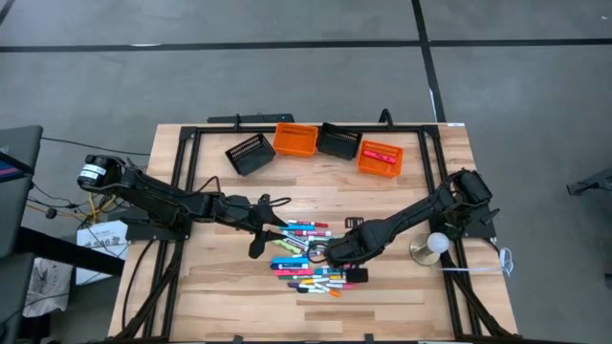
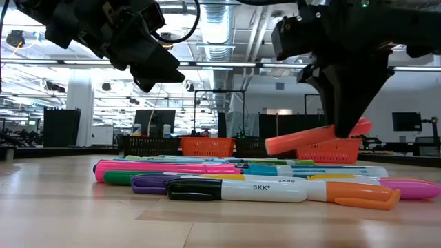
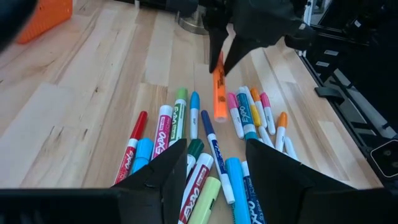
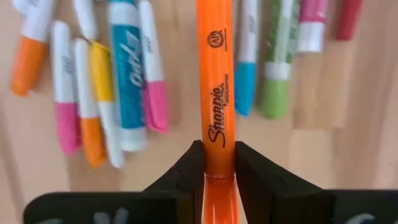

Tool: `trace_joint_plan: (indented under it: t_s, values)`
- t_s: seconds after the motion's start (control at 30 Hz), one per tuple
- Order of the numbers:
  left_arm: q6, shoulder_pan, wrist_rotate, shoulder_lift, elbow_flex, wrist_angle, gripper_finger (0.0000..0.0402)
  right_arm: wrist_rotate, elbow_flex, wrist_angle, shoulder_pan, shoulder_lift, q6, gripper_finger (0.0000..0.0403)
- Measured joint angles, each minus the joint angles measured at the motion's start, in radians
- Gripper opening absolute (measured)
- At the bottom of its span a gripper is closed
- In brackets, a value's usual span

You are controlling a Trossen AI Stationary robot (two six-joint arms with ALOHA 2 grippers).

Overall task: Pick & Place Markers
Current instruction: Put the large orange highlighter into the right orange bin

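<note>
I have an orange marker (image 4: 216, 106) clamped between the right gripper's (image 4: 219, 163) fingers, lifted clear of the table (image 1: 210, 296) and tilted, just above the pile of markers (image 1: 311, 258) lying near the table's middle. My left gripper (image 3: 214, 163) hangs over the pile's other side with its fingers spread apart and nothing between them. At the far edge sit four small bins: two black bins (image 1: 251, 153) and two orange bins (image 1: 295, 139), the rightmost holding a few markers.
</note>
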Motion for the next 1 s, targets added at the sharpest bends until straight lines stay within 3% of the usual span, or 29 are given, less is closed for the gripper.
trace_joint_plan:
  t_s: [0.3, 0.53, 0.73, 1.0]
  values:
    - [0.0, 0.0, 0.0, 0.0, 0.0, 0.0, 0.0166, 0.145, 0.006, -0.165, -0.029, -0.018, -0.019, 0.0066]
    - [0.0, 0.0, 0.0, 0.0, 0.0, 0.0, 0.0166, 0.208, -0.048, -0.176, -0.124, -0.154, -0.026, 0.0066]
    - [0.0, 0.0, 0.0, 0.0, 0.0, 0.0, 0.0166, 0.297, -0.164, -0.149, -0.262, -0.356, -0.006, 0.0066]
    - [0.0, 0.0, 0.0, 0.0, 0.0, 0.0, 0.0166, 0.326, -0.38, 0.025, -0.557, -0.542, 0.06, 0.0066]
